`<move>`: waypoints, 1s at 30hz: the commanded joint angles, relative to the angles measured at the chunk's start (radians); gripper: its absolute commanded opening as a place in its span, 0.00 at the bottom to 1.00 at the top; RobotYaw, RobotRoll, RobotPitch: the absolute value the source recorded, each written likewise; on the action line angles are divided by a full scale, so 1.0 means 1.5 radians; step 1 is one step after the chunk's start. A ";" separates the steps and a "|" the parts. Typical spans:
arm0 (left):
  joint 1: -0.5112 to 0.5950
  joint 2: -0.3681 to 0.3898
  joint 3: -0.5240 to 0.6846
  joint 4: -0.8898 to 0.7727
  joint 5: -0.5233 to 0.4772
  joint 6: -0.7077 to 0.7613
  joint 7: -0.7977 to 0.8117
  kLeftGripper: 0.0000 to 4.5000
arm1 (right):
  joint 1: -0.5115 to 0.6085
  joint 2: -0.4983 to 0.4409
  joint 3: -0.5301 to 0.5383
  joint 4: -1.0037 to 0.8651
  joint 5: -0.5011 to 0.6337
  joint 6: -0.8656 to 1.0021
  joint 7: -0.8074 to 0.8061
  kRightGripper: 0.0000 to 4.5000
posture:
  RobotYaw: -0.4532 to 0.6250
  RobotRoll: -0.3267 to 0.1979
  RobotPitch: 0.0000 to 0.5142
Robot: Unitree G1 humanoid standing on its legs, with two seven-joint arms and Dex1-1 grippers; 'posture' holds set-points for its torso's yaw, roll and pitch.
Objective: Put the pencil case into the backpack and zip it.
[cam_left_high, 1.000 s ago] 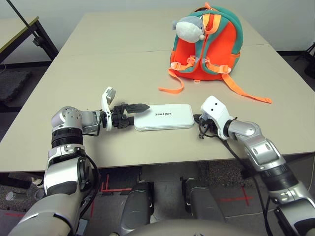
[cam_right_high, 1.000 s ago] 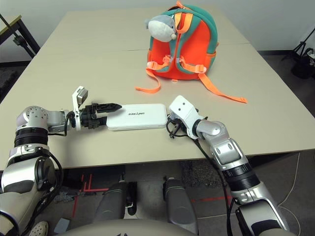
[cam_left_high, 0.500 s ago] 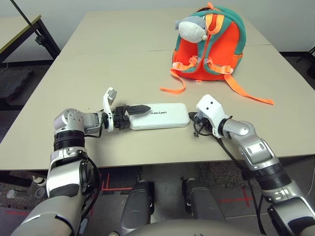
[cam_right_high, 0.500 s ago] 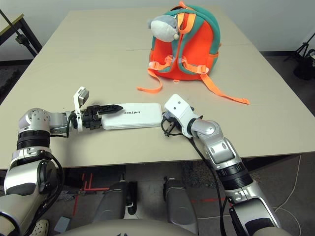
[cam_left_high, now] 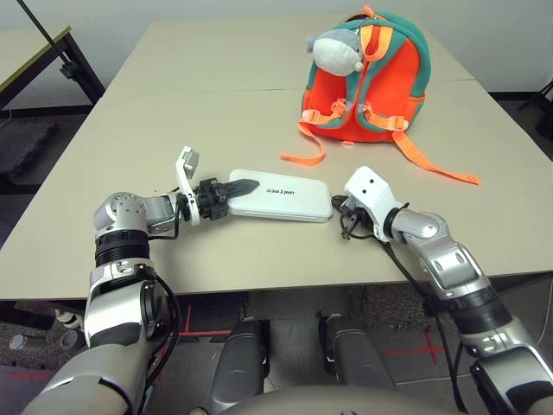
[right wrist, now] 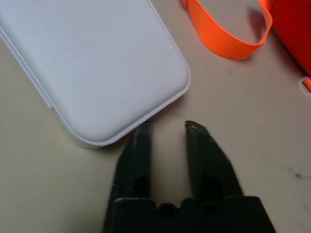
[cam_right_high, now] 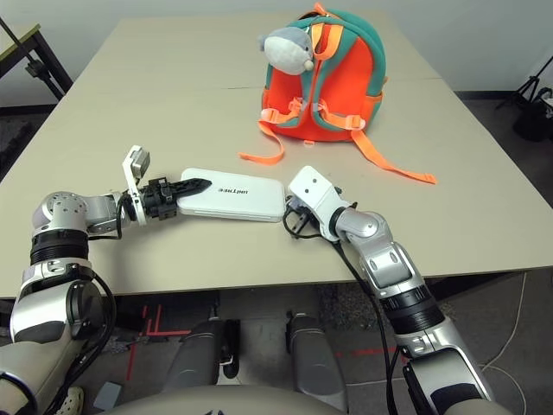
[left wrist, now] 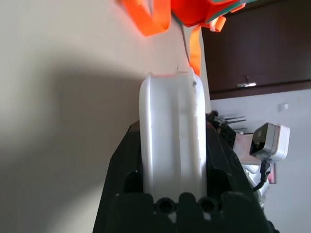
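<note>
Pencil case (cam_left_high: 281, 194) end lifted, left tool (left wrist: 172, 191) seemingly clamped

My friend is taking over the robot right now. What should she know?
Left gripper: fingers clamped on one end of the pencil case, that end tipped up off the table.
Right gripper: open, fingers apart, empty, just off the case's other end.
Backpack: upright farther back on the table, a plush toy on it, its straps trailing toward the case.
Done: the case is gripped.
Left: put the case into the backpack, then zip it.
</note>
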 commanded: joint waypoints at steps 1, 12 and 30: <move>-0.053 0.004 0.053 -0.047 -0.004 -0.031 0.070 0.30 | -0.003 -0.003 0.006 0.009 -0.003 -0.009 0.005 0.54 | 0.27 0.62 0.22; -0.195 -0.001 0.155 -0.165 -0.111 0.014 0.141 0.30 | -0.035 -0.034 -0.037 0.030 0.016 0.020 0.003 1.00 | 0.28 0.62 0.23; -0.290 0.023 0.141 -0.177 -0.092 -0.389 0.116 0.30 | -0.220 0.090 -0.299 0.075 0.217 0.198 -0.161 1.00 | 0.27 0.62 0.24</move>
